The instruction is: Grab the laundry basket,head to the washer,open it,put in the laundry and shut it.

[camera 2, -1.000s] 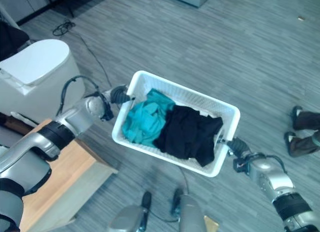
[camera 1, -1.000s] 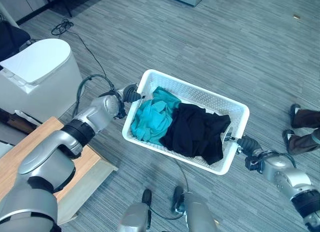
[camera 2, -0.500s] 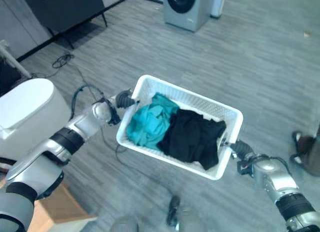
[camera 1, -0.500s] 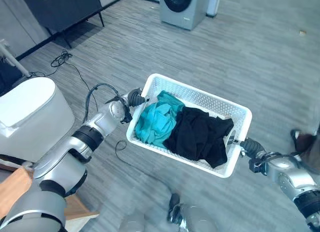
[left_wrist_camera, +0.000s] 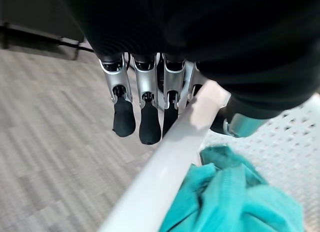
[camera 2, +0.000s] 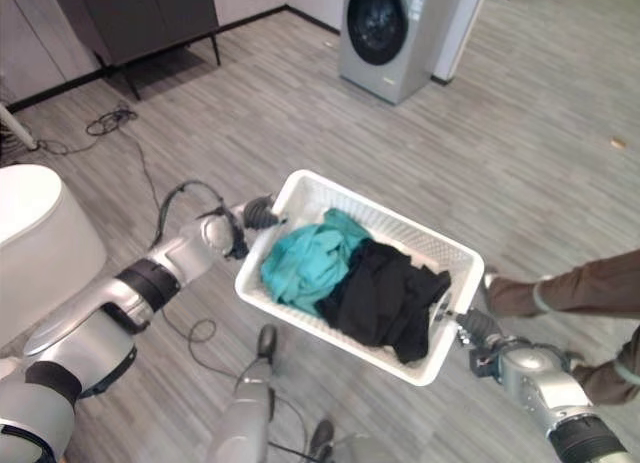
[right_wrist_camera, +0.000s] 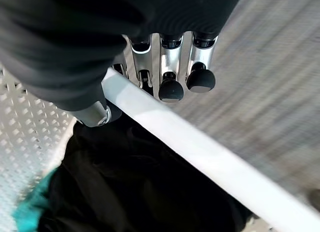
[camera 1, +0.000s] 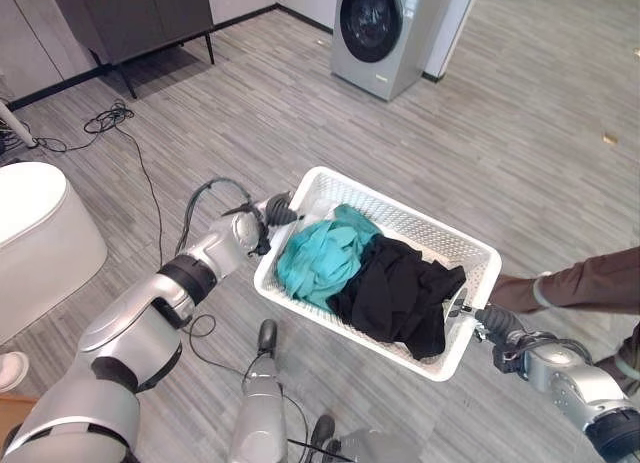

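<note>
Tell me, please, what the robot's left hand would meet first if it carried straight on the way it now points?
Probably the teal garment. The left hand grips the short end of the white laundry basket, pointing across it; beyond the rim, the teal cloth comes first, then the black garment. Depth is uncertain.

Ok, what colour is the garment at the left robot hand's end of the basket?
Teal, beside a black garment; clearest in the left eye view.

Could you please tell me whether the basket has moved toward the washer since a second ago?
Yes. The basket, held in both hands, has come nearer the washer, which was barely in view a second ago.
</note>
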Robot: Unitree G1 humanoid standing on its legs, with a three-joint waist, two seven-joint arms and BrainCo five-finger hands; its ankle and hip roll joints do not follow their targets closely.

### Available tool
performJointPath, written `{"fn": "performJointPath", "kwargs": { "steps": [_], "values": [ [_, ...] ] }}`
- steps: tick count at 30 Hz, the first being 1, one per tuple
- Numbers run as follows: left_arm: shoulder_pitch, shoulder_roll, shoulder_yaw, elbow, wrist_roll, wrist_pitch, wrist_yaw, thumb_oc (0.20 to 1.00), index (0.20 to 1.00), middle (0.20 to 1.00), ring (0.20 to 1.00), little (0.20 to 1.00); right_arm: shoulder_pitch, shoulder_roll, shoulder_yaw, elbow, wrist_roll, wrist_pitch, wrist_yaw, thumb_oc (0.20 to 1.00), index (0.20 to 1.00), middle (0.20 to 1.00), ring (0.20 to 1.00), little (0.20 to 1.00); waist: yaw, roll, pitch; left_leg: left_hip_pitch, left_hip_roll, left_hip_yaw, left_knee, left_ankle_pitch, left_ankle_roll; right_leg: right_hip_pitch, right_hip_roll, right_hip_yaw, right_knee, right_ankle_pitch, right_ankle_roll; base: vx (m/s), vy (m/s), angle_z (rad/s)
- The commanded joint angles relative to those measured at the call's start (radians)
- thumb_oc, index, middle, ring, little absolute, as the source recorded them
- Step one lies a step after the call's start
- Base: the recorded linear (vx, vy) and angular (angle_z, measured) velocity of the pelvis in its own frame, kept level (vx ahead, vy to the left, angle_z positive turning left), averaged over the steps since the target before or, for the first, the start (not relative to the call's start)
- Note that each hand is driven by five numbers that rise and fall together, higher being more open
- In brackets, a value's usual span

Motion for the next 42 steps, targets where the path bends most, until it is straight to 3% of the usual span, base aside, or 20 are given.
{"fn": "performJointPath", "kwargs": {
  "steps": [1, 4, 5, 6, 7, 11, 12, 14, 15, 17, 19, 21, 25, 27, 31, 33, 35, 39, 40, 42],
  "values": [
    [-0.145, -0.073, 0.03, -0.038, 0.0, -0.059, 0.018, 0.2, 0.2, 0.2, 0.2, 0.2, -0.127, -0.013, -0.063, -0.093, 0.067, -0.138, 0.064, 0.2, 0.2, 0.2, 0.2, 0.2, 0.02, 0.01, -0.051, 0.1, 0.07, 0.062, -0.013, 0.063, -0.006, 0.067, -0.1, 0.069, -0.002, -0.089, 0.125, 0.66, 0.32, -0.2],
    [-0.136, -0.072, 0.016, -0.051, 0.021, -0.065, 0.019, 0.2, 0.2, 0.2, 0.2, 0.2, -0.126, 0.029, -0.062, -0.096, 0.051, -0.139, 0.067, 0.2, 0.2, 0.2, 0.2, 0.2, 0.023, -0.029, -0.089, 0.124, -0.012, 0.08, 0.077, 0.023, 0.051, 0.04, -0.194, 0.093, 0.188, 0.05, 0.185, 0.55, 0.299, -0.09],
    [-0.136, -0.072, 0.016, -0.051, 0.021, -0.064, 0.019, 0.2, 0.2, 0.2, 0.2, 0.2, -0.127, 0.029, -0.062, -0.095, 0.051, -0.139, 0.067, 0.2, 0.2, 0.2, 0.2, 0.2, 0.024, -0.028, -0.091, 0.122, -0.01, 0.081, 0.076, 0.026, 0.052, 0.037, -0.192, 0.094, 0.187, 0.053, 0.185, 0.28, 0.209, 0.09],
    [-0.136, -0.069, 0.017, -0.053, 0.023, -0.062, 0.02, 0.2, 0.2, 0.2, 0.2, 0.2, -0.137, 0.039, -0.057, -0.089, 0.041, -0.136, 0.066, 0.2, 0.2, 0.2, 0.2, 0.2, 0.02, -0.031, -0.093, 0.148, -0.026, 0.09, 0.077, 0.006, 0.071, 0.012, -0.215, 0.104, 0.25, 0.112, 0.199, 0.4, 0.302, 0.19],
    [-0.128, -0.068, 0.019, -0.051, 0.017, -0.063, 0.02, 0.2, 0.2, 0.2, 0.2, 0.2, -0.17, 0.068, -0.032, -0.066, 0.029, -0.138, 0.065, 0.2, 0.2, 0.2, 0.2, 0.2, 0.009, -0.03, -0.095, 0.199, -0.042, 0.114, 0.08, -0.036, 0.103, -0.025, -0.254, 0.102, 0.377, 0.236, 0.229, 0.4, 0.306, 0.17],
    [-0.11, -0.051, 0.037, -0.062, -0.005, -0.059, 0.025, 0.2, 0.2, 0.2, 0.2, 0.2, -0.193, 0.111, -0.021, -0.04, 0.003, -0.139, 0.064, 0.2, 0.2, 0.2, 0.2, 0.2, -0.005, -0.009, -0.076, 0.295, -0.039, 0.157, 0.066, -0.09, 0.137, -0.101, -0.338, 0.043, 0.526, 0.297, 0.253, 0.35, 0.218, 0.08],
    [-0.106, -0.045, 0.052, -0.082, -0.021, -0.055, 0.03, 0.2, 0.2, 0.2, 0.2, 0.2, -0.188, 0.116, -0.034, -0.028, -0.008, -0.129, 0.06, 0.2, 0.2, 0.2, 0.2, 0.2, -0.019, 0.006, -0.065, 0.347, -0.029, 0.159, 0.042, -0.111, 0.131, -0.163, -0.374, -0.013, 0.501, 0.229, 0.231, 0.32, 0.042, -0.04],
    [-0.101, -0.045, 0.06, -0.092, -0.024, -0.057, 0.031, 0.2, 0.2, 0.2, 0.2, 0.2, -0.181, 0.115, -0.041, -0.031, -0.015, -0.127, 0.061, 0.2, 0.2, 0.2, 0.2, 0.2, -0.027, 0.01, -0.062, 0.36, -0.03, 0.149, 0.039, -0.117, 0.128, -0.186, -0.363, -0.018, 0.462, 0.207, 0.226, 0.32, -0.006, 0.23],
    [-0.081, -0.041, 0.083, -0.093, -0.022, -0.053, 0.033, 0.2, 0.2, 0.2, 0.2, 0.2, -0.176, 0.12, -0.044, -0.035, -0.022, -0.121, 0.065, 0.2, 0.2, 0.2, 0.2, 0.2, -0.042, 0.011, -0.058, 0.405, -0.037, 0.147, 0.026, -0.15, 0.121, -0.229, -0.344, -0.035, 0.317, 0.159, 0.219, 0.22, -0.048, 0.47],
    [-0.068, -0.041, 0.092, -0.086, -0.025, -0.053, 0.03, 0.2, 0.2, 0.2, 0.2, 0.2, -0.175, 0.125, -0.04, -0.032, -0.018, -0.121, 0.07, 0.2, 0.2, 0.2, 0.2, 0.2, -0.054, 0.008, -0.057, 0.434, -0.042, 0.142, 0.018, -0.169, 0.109, -0.258, -0.319, -0.042, 0.175, 0.147, 0.215, 0.3, -0.101, 0.22],
    [-0.058, -0.034, 0.11, -0.077, -0.023, -0.057, 0.037, 0.2, 0.2, 0.2, 0.2, 0.2, -0.175, 0.122, -0.038, -0.027, -0.019, -0.124, 0.07, 0.2, 0.2, 0.2, 0.2, 0.2, -0.063, -0.006, -0.06, 0.464, -0.054, 0.129, 0.019, -0.2, 0.097, -0.264, -0.264, 0.0, -0.016, 0.175, 0.227, 0.4, -0.126, -0.04],
    [-0.054, -0.056, 0.133, -0.051, -0.005, -0.067, 0.05, 0.2, 0.2, 0.2, 0.2, 0.2, -0.146, 0.12, -0.048, -0.032, -0.013, -0.129, 0.076, 0.2, 0.2, 0.2, 0.2, 0.2, -0.104, -0.022, -0.056, 0.522, -0.082, 0.095, 0.024, -0.247, 0.097, -0.364, -0.208, 0.114, -0.167, 0.27, 0.262, 0.46, -0.067, 0.07],
    [-0.067, -0.087, 0.126, -0.025, 0.02, -0.074, 0.057, 0.2, 0.2, 0.2, 0.2, 0.2, -0.118, 0.118, -0.065, -0.047, -0.013, -0.132, 0.083, 0.2, 0.2, 0.2, 0.2, 0.2, -0.132, -0.011, -0.058, 0.576, -0.077, 0.075, 0.044, -0.297, 0.09, -0.395, -0.204, 0.1, -0.209, 0.302, 0.276, 0.34, -0.069, 0.46],
    [-0.069, -0.105, 0.113, -0.008, 0.042, -0.077, 0.052, 0.2, 0.2, 0.2, 0.2, 0.2, -0.089, 0.11, -0.087, -0.053, -0.008, -0.136, 0.085, 0.2, 0.2, 0.2, 0.2, 0.2, -0.153, -0.013, -0.088, 0.63, -0.068, 0.067, 0.055, -0.326, 0.069, -0.367, -0.221, 0.036, -0.196, 0.323, 0.269, 0.42, -0.135, 0.42],
    [-0.069, -0.101, 0.115, -0.019, 0.044, -0.081, 0.042, 0.2, 0.2, 0.2, 0.2, 0.2, -0.073, 0.089, -0.106, -0.061, 0.008, -0.133, 0.084, 0.2, 0.2, 0.2, 0.2, 0.2, -0.17, 0.007, -0.129, 0.653, -0.015, 0.082, 0.14, -0.27, 0.02, -0.305, -0.197, -0.009, -0.176, 0.323, 0.234, 0.43, -0.192, 0.42],
    [-0.065, -0.097, 0.111, -0.033, 0.039, -0.084, 0.039, 0.2, 0.2, 0.2, 0.2, 0.2, -0.065, 0.073, -0.115, -0.057, 0.023, -0.136, 0.079, 0.2, 0.2, 0.2, 0.2, 0.2, -0.174, 0.022, -0.136, 0.597, 0.055, 0.098, 0.346, -0.127, -0.019, -0.255, -0.156, -0.02, -0.155, 0.28, 0.184, 0.35, -0.263, 0.06],
    [-0.072, -0.07, 0.113, -0.059, 0.034, -0.073, 0.038, 0.2, 0.2, 0.2, 0.2, 0.2, -0.083, 0.062, -0.112, -0.047, 0.037, -0.142, 0.065, 0.2, 0.2, 0.2, 0.2, 0.2, -0.158, -0.011, -0.127, 0.485, 0.14, 0.157, 0.661, 0.024, -0.016, -0.18, -0.123, -0.028, -0.162, 0.217, 0.109, 0.36, -0.426, -0.06],
    [-0.08, -0.046, 0.124, -0.082, -0.011, -0.065, 0.047, 0.2, 0.2, 0.2, 0.2, 0.2, -0.128, 0.069, -0.072, -0.035, 0.04, -0.146, 0.052, 0.2, 0.2, 0.2, 0.2, 0.2, -0.102, -0.015, -0.099, 0.392, 0.214, 0.157, 0.887, 0.044, -0.023, -0.104, -0.07, -0.003, -0.171, 0.153, 0.067, 0.29, -0.272, -0.64],
    [-0.089, -0.042, 0.127, -0.093, -0.028, -0.059, 0.05, 0.2, 0.2, 0.2, 0.2, 0.2, -0.128, 0.067, -0.072, -0.034, 0.034, -0.14, 0.041, 0.2, 0.2, 0.2, 0.2, 0.2, -0.072, -0.033, -0.074, 0.295, 0.241, 0.18, 0.895, 0.029, 0.005, -0.069, -0.072, 0.007, -0.167, 0.135, 0.054, 0.25, -0.163, -0.78],
    [-0.103, -0.044, 0.127, -0.096, -0.036, -0.058, 0.048, 0.2, 0.2, 0.2, 0.2, 0.2, -0.119, 0.061, -0.076, -0.043, 0.03, -0.133, 0.039, 0.2, 0.2, 0.2, 0.2, 0.2, -0.061, -0.036, -0.066, 0.254, 0.231, 0.187, 0.847, 0.006, 0.004, -0.051, -0.07, 0.018, -0.164, 0.121, 0.059, 0.24, -0.042, -0.43]
  ]
}}
